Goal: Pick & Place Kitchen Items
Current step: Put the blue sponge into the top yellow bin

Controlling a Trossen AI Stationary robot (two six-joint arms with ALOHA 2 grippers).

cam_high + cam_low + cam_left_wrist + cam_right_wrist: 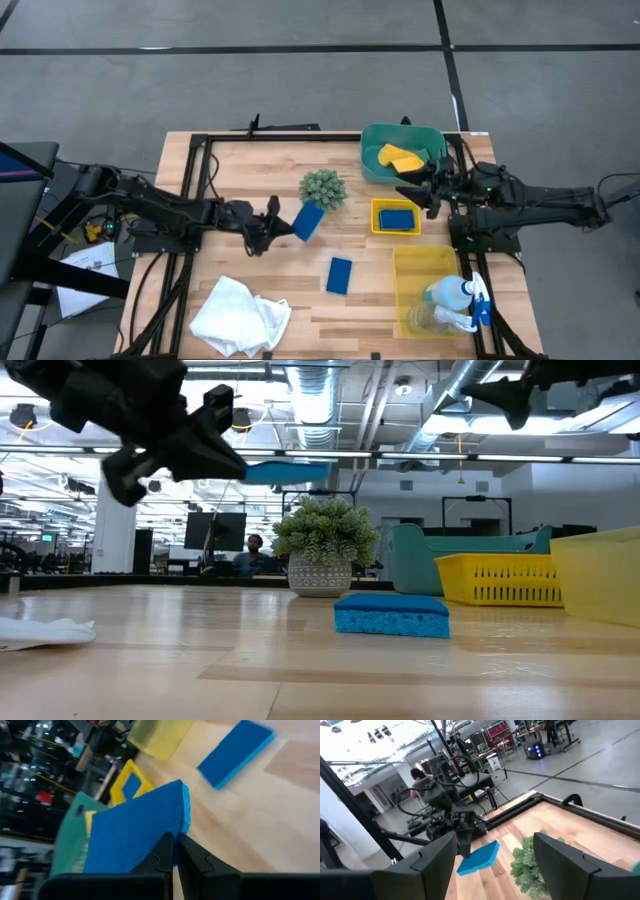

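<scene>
Aloft in left gripper [272, 224], flat blue sponge [308, 221], tilted

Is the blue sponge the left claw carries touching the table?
Apart. In the low view the left gripper holds the blue sponge in mid-air, well above the table.

Two dark, jointed arms, black angular fingers [440, 852], trailing cables
</scene>
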